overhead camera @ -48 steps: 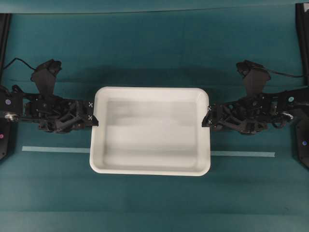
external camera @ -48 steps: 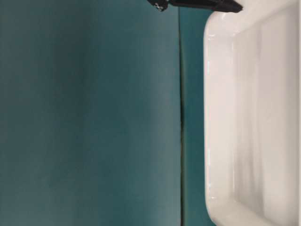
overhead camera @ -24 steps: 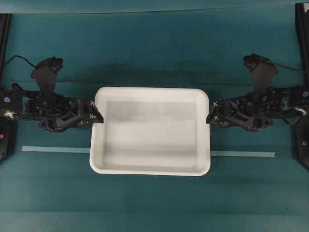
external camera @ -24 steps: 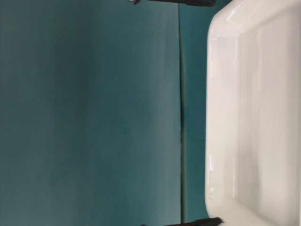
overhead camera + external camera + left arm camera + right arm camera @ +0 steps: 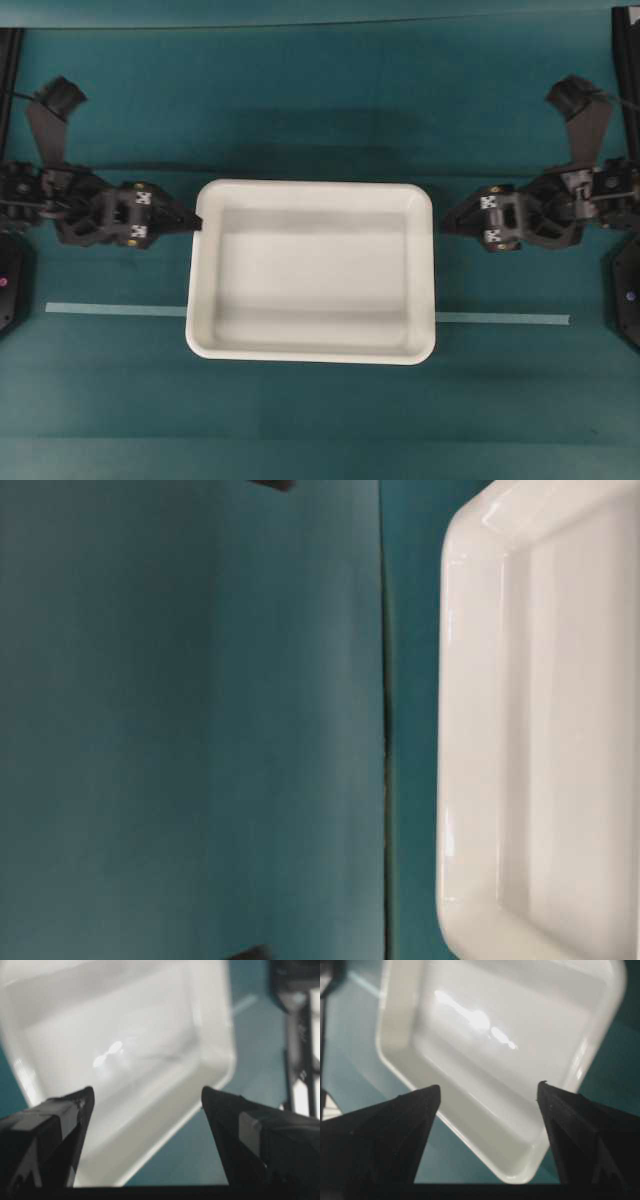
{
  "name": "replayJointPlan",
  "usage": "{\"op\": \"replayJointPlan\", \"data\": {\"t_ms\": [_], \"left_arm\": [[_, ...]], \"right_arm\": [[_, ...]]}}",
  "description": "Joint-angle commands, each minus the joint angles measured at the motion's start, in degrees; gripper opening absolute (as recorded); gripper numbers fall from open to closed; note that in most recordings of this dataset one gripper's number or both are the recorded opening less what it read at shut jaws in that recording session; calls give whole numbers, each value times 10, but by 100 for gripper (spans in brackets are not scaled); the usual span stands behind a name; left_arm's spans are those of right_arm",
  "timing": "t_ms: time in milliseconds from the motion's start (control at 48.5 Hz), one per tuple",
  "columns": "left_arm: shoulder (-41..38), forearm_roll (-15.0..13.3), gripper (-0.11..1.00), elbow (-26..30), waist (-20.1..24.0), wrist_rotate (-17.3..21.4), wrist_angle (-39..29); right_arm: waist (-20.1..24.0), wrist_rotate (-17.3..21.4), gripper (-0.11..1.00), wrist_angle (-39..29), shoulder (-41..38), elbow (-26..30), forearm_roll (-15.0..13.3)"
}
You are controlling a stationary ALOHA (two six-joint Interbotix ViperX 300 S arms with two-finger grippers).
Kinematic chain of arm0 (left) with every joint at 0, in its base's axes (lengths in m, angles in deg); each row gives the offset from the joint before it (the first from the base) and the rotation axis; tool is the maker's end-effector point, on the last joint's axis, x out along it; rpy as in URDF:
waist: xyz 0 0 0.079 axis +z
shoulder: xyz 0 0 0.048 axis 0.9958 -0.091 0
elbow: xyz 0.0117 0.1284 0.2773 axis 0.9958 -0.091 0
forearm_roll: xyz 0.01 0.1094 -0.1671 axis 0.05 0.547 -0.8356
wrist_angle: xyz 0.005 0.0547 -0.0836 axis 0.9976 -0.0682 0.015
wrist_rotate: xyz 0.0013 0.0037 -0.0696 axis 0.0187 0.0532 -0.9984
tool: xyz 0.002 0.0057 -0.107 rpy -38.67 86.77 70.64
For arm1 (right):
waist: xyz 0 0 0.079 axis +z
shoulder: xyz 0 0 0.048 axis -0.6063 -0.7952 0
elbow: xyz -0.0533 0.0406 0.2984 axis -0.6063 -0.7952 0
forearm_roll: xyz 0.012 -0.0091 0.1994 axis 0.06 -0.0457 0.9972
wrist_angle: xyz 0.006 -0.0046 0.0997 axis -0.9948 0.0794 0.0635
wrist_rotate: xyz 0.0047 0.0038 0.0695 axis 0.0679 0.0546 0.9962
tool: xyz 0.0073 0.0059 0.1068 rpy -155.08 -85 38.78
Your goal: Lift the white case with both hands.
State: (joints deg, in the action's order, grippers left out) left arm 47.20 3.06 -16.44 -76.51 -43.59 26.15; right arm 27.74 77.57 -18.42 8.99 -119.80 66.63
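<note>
White case [image 5: 310, 272] sits flat on the teal bench [image 5: 320, 110], roughly centred in the overhead view, long sides running left-right, nothing in it, glossy bottom with light glare. It overlaps a thin pale tape line [image 5: 115, 309] that runs across the bench and shows on both sides of the case. Left gripper [image 5: 190, 222] is just beside the case's left short rim near the far corner, tips pointing at the rim; whether the tips touch it cannot be told from overhead. Right gripper [image 5: 447, 221] is off the right short rim with a clear strip of bench between tips and case, not touching. Left wrist view: left jaws apart, two dark tapered fingers [image 5: 55, 1130] wide open with the case [image 5: 125, 1060] seen between and beyond them, nothing clamped. Right wrist view: right jaws also apart, both fingers [image 5: 395, 1125] spread, case [image 5: 510, 1050] lying past them, nothing gripped. White-and-black marker tags [image 5: 141, 198] visible on the left gripper body, and matching ones on the right. Table-level view is rotated: case rim [image 5: 470, 730] fills the right side, teal bench surface on the left with a dark seam [image 5: 384, 730] running through it; only small dark slivers at the top and bottom edges, too little to identify. Case rests on the bench, neither gripper holding it.
</note>
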Motion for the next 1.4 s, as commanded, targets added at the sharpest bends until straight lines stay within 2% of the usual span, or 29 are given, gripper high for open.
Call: {"op": "replayJointPlan", "data": {"t_ms": [0,103,330,557,619,743,846,969,1196,1382], "left_arm": [[22,2,92,16,-2,50,5],[60,2,92,16,-8,121,4],[134,2,92,14,-29,233,4],[203,2,91,13,-50,360,-9],[215,2,91,14,-53,387,-15],[237,2,91,18,-55,429,-19],[256,2,91,22,-56,460,-19],[278,2,91,26,-56,486,-25],[311,2,91,35,-56,526,-78],[320,2,91,37,-60,563,-112]], "right_arm": [[-2,-30,84,18,15,5,-11],[-2,-74,84,38,44,10,-30],[4,-170,84,48,115,18,-82],[18,-275,84,49,165,17,-107],[22,-310,84,50,178,17,-108],[34,-356,84,47,198,18,-108],[45,-380,84,44,213,21,-108],[54,-388,84,31,228,24,-108],[74,-398,84,18,258,22,-111],[82,-430,84,14,290,18,-114]]}}
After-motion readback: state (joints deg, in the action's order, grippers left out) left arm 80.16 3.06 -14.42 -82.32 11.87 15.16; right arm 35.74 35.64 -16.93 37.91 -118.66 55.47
